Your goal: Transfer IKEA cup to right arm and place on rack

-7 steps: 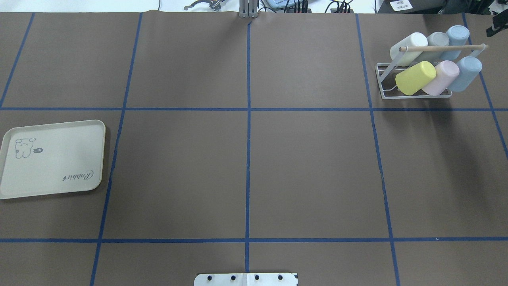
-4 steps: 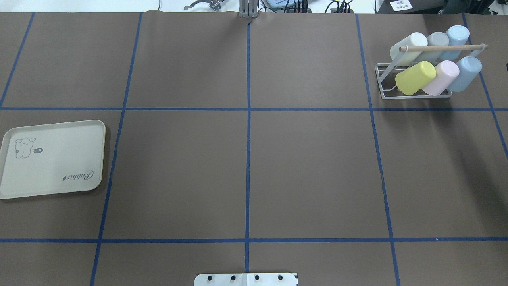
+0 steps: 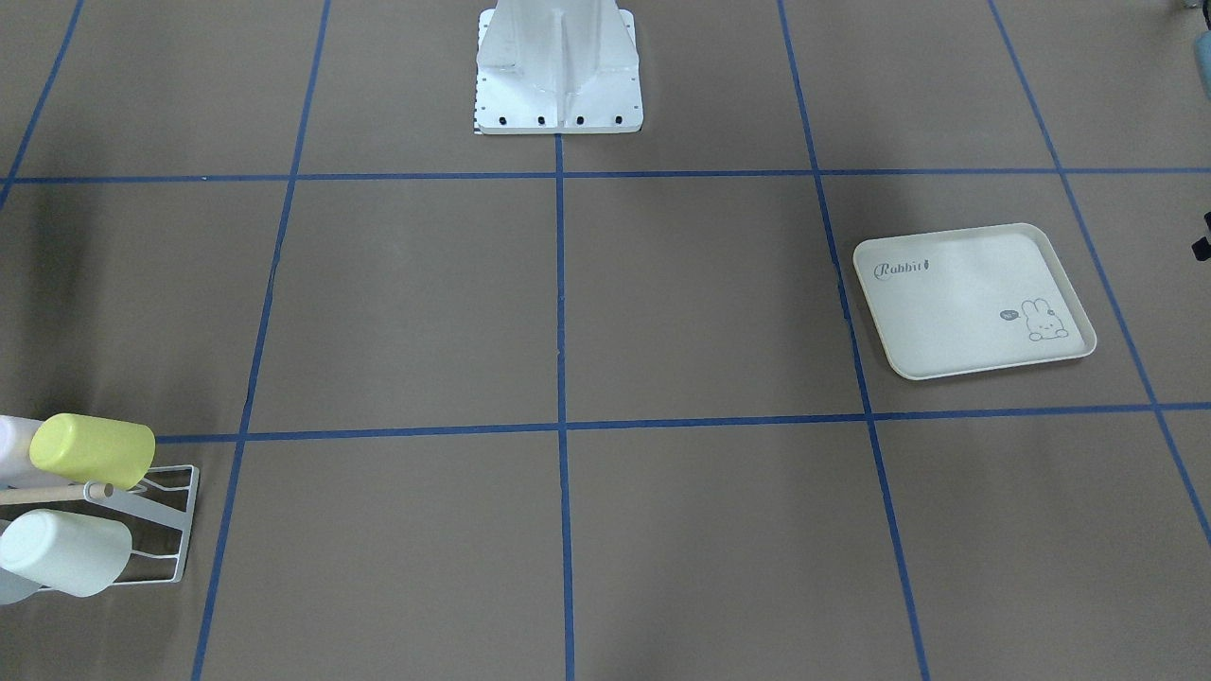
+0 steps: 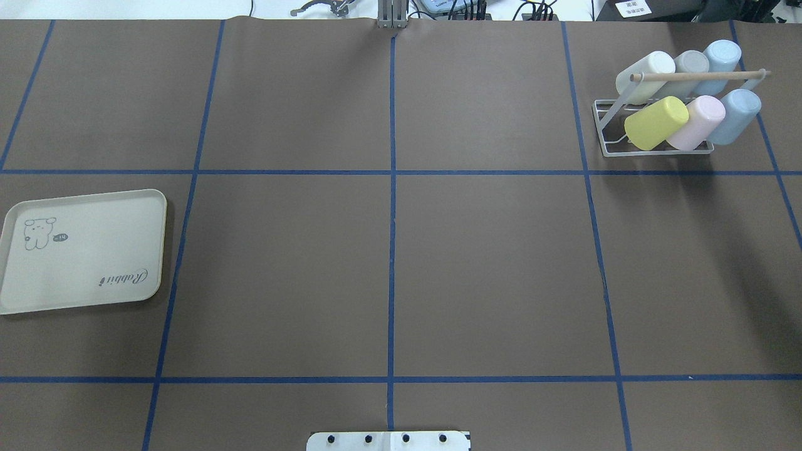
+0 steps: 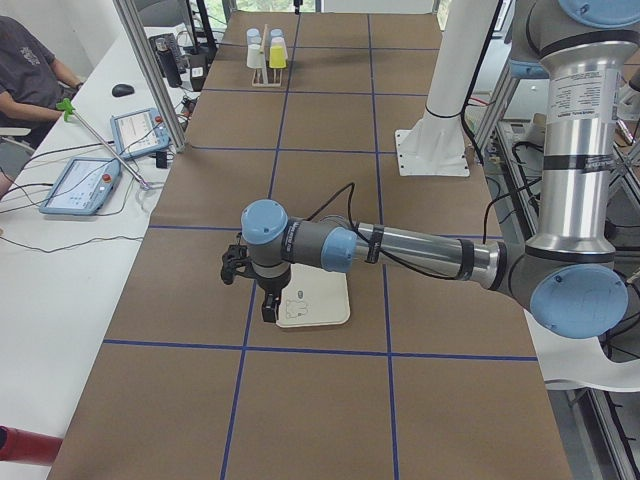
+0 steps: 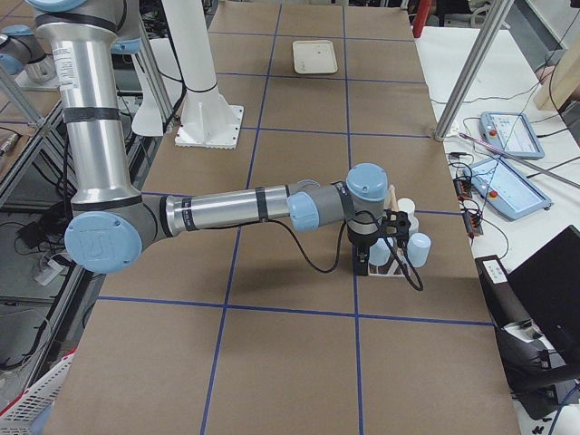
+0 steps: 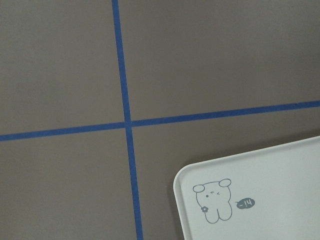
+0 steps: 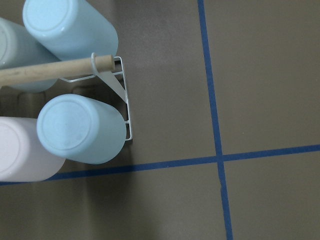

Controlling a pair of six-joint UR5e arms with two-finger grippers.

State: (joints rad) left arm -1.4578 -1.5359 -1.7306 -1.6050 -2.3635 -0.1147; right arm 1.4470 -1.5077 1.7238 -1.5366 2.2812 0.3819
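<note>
The white wire rack (image 4: 601, 125) with its wooden dowel (image 4: 695, 76) stands at the table's far right. Several pastel IKEA cups lie on it, among them a yellow one (image 4: 655, 122), a pink one (image 4: 702, 122) and a pale blue one (image 8: 80, 130). My right gripper (image 6: 377, 258) hangs close over the rack's end in the exterior right view. My left gripper (image 5: 268, 306) points down beside the cream tray (image 5: 318, 303). The left gripper is open. The right one does not show in any other view, so I cannot tell whether it is open or shut. No cup is visible at either gripper.
The Rabbit tray (image 4: 81, 294) lies at the table's left with nothing on it. The robot's base plate (image 4: 388, 440) sits at the near middle edge. A person (image 5: 30, 60) sits at a side table with pendants (image 5: 80, 182).
A dark part of the right arm at the overhead view's right edge has slipped out of that view. The rack, cups and tray have not moved.
</note>
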